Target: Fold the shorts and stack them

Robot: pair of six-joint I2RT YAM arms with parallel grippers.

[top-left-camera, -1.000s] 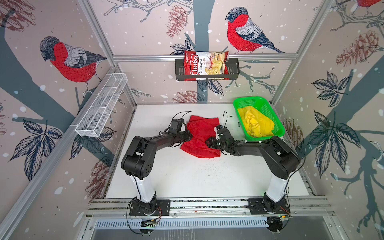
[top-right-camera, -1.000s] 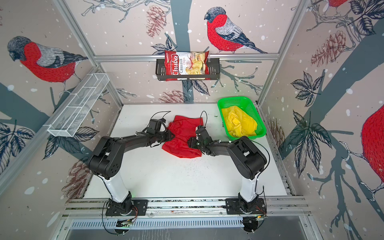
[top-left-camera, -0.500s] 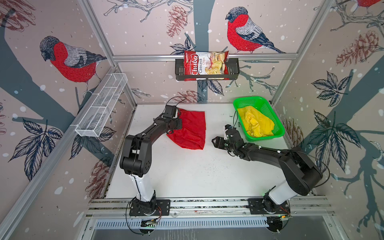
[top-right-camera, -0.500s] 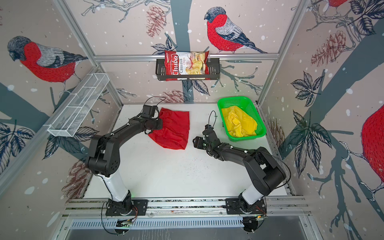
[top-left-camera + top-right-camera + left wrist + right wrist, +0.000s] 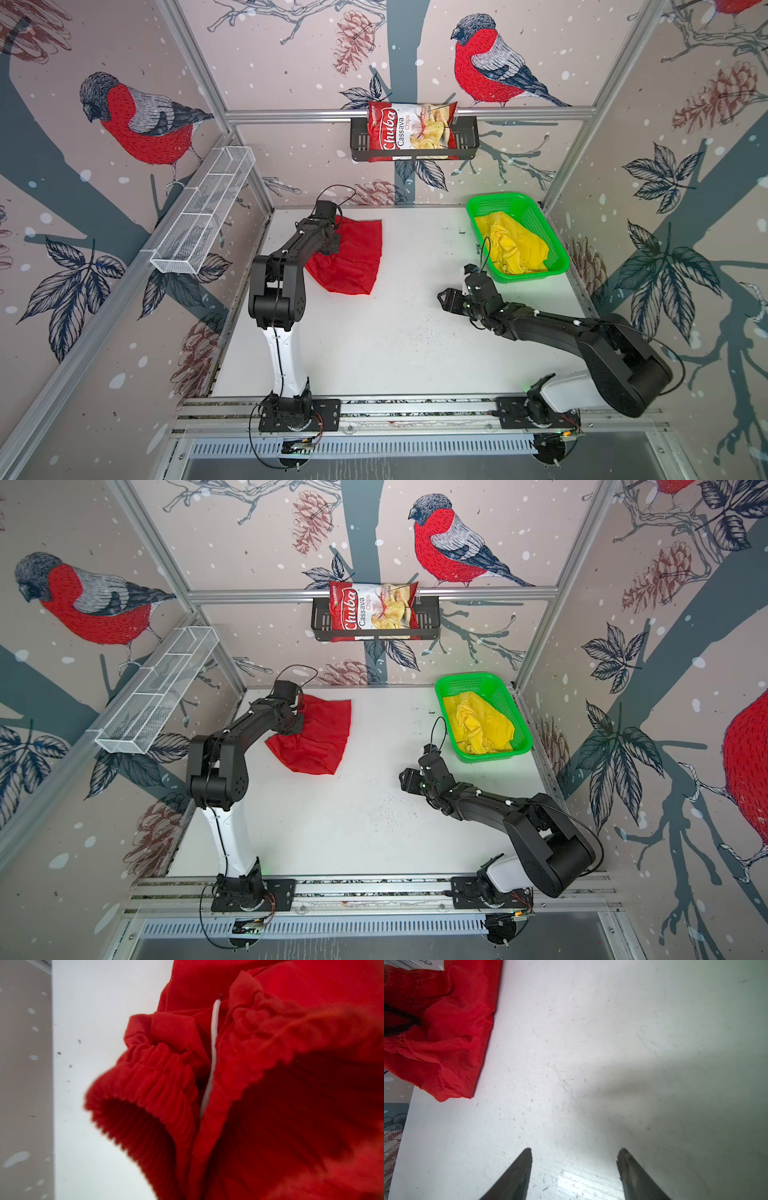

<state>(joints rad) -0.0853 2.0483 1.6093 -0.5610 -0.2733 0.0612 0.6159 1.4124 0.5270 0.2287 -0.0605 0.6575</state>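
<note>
Table [image 5: 395, 353]: white; carries one basket and one loose garment.
Wire shelf [image 5: 203, 212]: white mesh with divided compartments, on the side wall at 9 o'clock.
Green basket [image 5: 498, 204]: plastic mesh, on the table at 2 o'clock; contains the yellow shorts [image 5: 513, 249], crumpled and unfolded.
Black rack [image 5: 359, 141]: on the back wall at 12 o'clock; contains the chips bag [image 5: 409, 129], set on its side.
Red shorts [image 5: 353, 262]: on the table at 11 o'clock, bunched; the waistband and white drawstring [image 5: 214, 1043] are clear of the surface.
Left gripper [image 5: 335, 246]: closed on the red shorts at the waistband end; fingertips buried in cloth.
Right gripper [image 5: 575, 1150]: jaws apart, holding nothing, above bare table near centre toward 3 o'clock, well apart from both shorts.
</note>
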